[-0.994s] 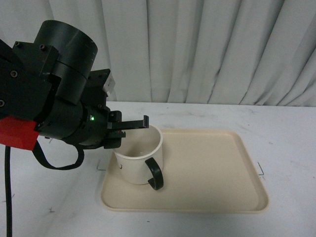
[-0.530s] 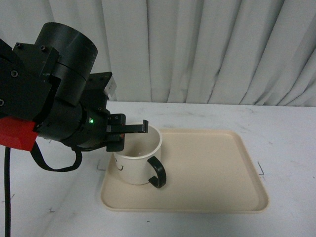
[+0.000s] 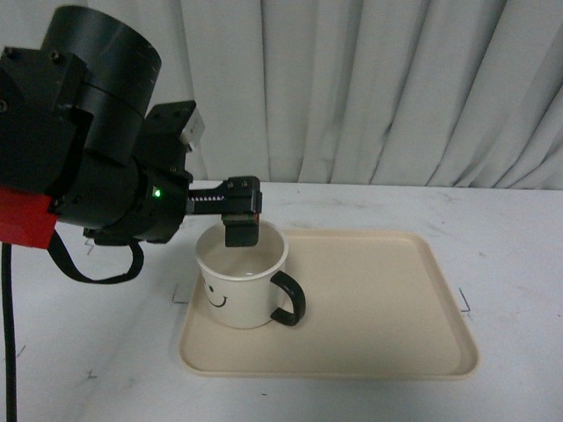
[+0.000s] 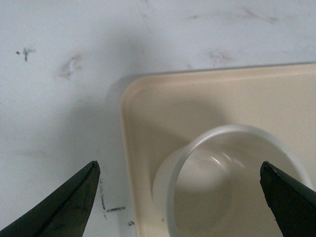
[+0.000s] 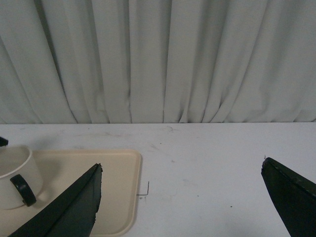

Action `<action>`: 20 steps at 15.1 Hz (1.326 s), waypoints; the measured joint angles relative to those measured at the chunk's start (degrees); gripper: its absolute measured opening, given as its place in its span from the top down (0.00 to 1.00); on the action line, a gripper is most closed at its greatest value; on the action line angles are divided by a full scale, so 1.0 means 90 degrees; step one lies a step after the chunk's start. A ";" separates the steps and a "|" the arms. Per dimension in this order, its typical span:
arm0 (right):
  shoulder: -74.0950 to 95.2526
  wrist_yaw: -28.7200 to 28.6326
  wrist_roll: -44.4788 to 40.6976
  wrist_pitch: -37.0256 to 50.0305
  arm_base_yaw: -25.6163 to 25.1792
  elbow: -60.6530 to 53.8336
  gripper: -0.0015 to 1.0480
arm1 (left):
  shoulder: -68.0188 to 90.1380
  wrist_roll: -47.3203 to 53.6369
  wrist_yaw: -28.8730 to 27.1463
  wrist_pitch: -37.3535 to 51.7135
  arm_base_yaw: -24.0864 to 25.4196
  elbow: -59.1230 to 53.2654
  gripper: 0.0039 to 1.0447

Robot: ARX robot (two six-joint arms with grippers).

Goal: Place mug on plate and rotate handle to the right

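The cream mug (image 3: 239, 286) stands upright on the left part of the beige plate (image 3: 378, 299). Its smiley face is toward the camera and its black handle (image 3: 291, 301) sticks out to the right. My left gripper (image 3: 238, 221) hovers open just over the mug's rim with nothing in it. In the left wrist view the mug's (image 4: 207, 190) opening lies between the spread jaws of that gripper (image 4: 178, 168), near the plate's (image 4: 148, 113) corner. My right gripper (image 5: 181, 170) is open over bare table, off to the side of the plate (image 5: 116, 170), the mug (image 5: 15, 175) and its handle (image 5: 22, 190).
The plate sits on a white table (image 3: 510, 237) with a pleated white curtain (image 3: 396, 88) behind it. A small bent wire mark (image 3: 464, 303) lies beside the plate's right edge. My left arm's black cable (image 3: 10, 352) hangs at the far left.
The mug has turned: its handle swung from the front toward the right and the smiley face came into view. My left gripper has left the rim and risen a little.
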 joint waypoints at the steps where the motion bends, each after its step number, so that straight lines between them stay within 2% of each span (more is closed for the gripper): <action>1: 0.0000 0.0000 0.0000 0.0000 0.0000 0.0002 0.06 | -0.0209 0.0078 -0.0097 0.0355 0.0000 -0.0131 0.06; 4: 0.0000 -0.0002 0.0000 -0.0002 0.0000 0.0002 0.06 | -0.0988 0.0476 -0.0335 0.1214 -0.0012 -0.0495 0.06; 6: 0.0000 -0.0002 0.0000 0.0000 0.0000 0.0000 0.06 | -0.1579 0.0716 -0.0474 0.1396 -0.0051 -0.0816 0.06; 7: 0.0000 -0.0002 0.0000 -0.0002 0.0000 0.0000 0.06 | -0.1863 0.0971 -0.1294 0.3038 -0.0102 -0.1445 0.16; 8: 0.0000 0.0000 0.0000 -0.0002 0.0000 0.0000 0.06 | -0.2378 0.1090 -0.1746 0.3900 -0.0044 -0.2181 0.26; 10: 0.0000 0.0000 0.0000 -0.0002 0.0000 0.0000 0.06 | -0.3633 0.1217 -0.1734 0.4670 0.0425 -0.3385 0.49; 14: 0.0000 0.0000 0.0000 -0.0002 0.0000 0.0002 0.06 | -0.4699 0.1224 -0.1112 0.4677 0.0930 -0.4862 0.95; 15: 0.0000 0.0000 0.0000 -0.0002 0.0000 0.0000 0.06 | -0.5020 0.1239 -0.1035 0.4675 0.1056 -0.5032 0.98; 20: 0.0000 0.0000 0.0000 0.0000 0.0000 0.0002 0.06 | -0.6416 0.1241 -0.0622 0.4102 0.1479 -0.5889 0.99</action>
